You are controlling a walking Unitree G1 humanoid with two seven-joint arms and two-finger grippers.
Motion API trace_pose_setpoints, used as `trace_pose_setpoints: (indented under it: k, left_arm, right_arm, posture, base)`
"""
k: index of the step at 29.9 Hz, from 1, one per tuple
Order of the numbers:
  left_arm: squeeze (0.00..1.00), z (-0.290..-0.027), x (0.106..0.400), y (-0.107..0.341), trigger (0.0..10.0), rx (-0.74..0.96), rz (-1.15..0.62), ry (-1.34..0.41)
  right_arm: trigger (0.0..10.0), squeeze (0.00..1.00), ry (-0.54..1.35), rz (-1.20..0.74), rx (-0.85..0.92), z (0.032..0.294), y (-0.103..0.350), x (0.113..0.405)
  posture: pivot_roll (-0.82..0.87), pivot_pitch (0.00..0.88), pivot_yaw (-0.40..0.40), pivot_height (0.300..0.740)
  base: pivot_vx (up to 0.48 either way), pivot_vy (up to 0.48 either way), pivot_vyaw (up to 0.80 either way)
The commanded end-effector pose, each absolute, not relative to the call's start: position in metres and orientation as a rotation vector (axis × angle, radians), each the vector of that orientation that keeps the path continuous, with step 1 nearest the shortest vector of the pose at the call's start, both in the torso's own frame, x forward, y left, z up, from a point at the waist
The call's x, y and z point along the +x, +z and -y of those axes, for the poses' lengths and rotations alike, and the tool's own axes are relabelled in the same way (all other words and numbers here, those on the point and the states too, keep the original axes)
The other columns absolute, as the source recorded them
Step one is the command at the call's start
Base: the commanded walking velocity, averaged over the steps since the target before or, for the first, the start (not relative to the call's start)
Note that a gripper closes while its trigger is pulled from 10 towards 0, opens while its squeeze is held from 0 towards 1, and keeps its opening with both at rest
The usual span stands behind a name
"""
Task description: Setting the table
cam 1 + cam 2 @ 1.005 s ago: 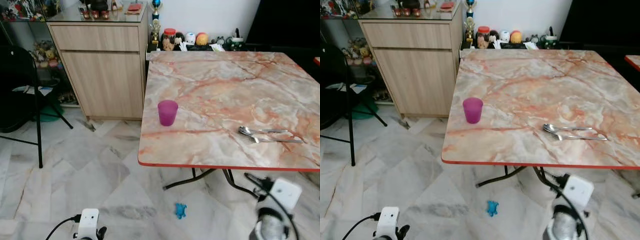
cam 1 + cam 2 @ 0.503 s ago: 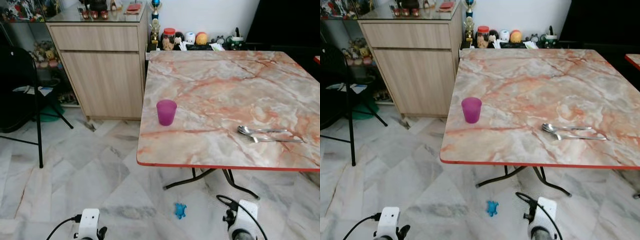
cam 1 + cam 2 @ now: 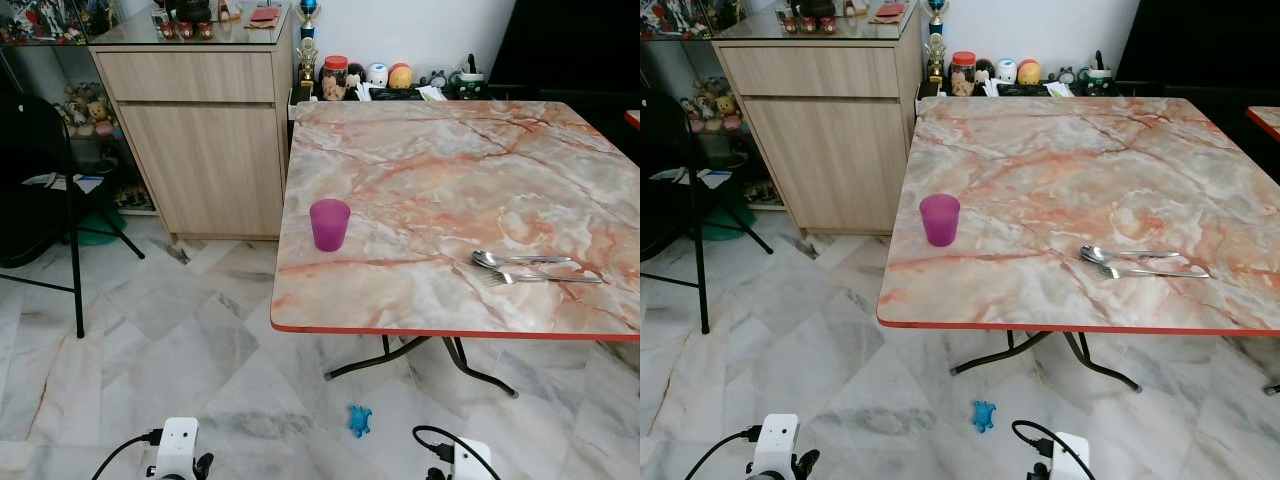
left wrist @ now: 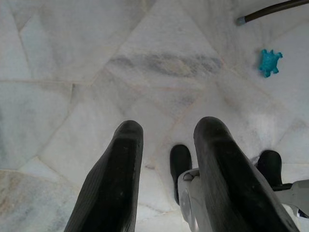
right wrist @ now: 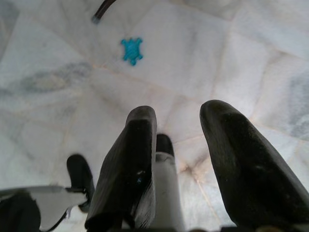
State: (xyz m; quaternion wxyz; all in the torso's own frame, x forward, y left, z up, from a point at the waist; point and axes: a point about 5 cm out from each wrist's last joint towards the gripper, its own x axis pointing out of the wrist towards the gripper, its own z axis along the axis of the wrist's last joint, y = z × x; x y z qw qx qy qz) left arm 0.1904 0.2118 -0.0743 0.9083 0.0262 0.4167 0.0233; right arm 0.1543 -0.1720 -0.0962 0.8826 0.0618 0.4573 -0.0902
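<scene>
A purple cup (image 3: 330, 223) stands upright near the front left corner of the marble table (image 3: 420, 160). A spoon (image 3: 515, 260) and a fork (image 3: 540, 278) lie side by side near the front right edge. Both arms hang low over the floor in front of the table, the left arm (image 3: 178, 450) left of the right arm (image 3: 458, 462). In the left wrist view my left gripper (image 4: 170, 126) is open over floor tiles with nothing between its fingers. My right gripper (image 5: 181, 110) is likewise open and empty, pointing down at the floor.
A wooden cabinet (image 3: 200, 140) stands left of the table, with a black folding chair (image 3: 40, 180) further left. Jars and figurines (image 3: 380, 78) line a low shelf behind the table. A small blue turtle toy (image 3: 360, 420) lies on the floor by the table's black legs (image 3: 400, 355).
My right arm has dropped from just below the table's front edge to the bottom of the view. The cup, spoon and fork have stayed put.
</scene>
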Motion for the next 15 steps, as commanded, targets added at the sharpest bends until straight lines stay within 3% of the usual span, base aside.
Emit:
trace_pose_setpoints:
  k: [1,6,15]
  left_arm:
    - [0.0,-0.214,0.191,-0.073,10.0,0.048,-0.853,0.064]
    - [0.0,-0.22,0.2,-0.067,10.0,0.039,-0.813,0.078]
    - [0.0,-0.242,0.242,-0.03,10.0,0.012,-0.554,0.182]
  right_arm:
    - [10.0,0.0,-0.173,-0.965,0.117,0.17,-0.097,0.155]
    - [10.0,0.0,-0.15,-0.96,0.124,0.161,-0.095,0.161]
    - [10.0,0.0,-0.143,-0.937,0.148,0.153,-0.091,0.172]
  posture:
    - [0.06,0.0,-0.017,0.74]
    - [0.04,0.0,0.011,0.74]
    - [0.06,0.0,0.011,0.74]
  base:
    - [0.0,0.0,0.0]
    - [0.0,0.0,0.0]
    - [0.0,0.0,0.0]
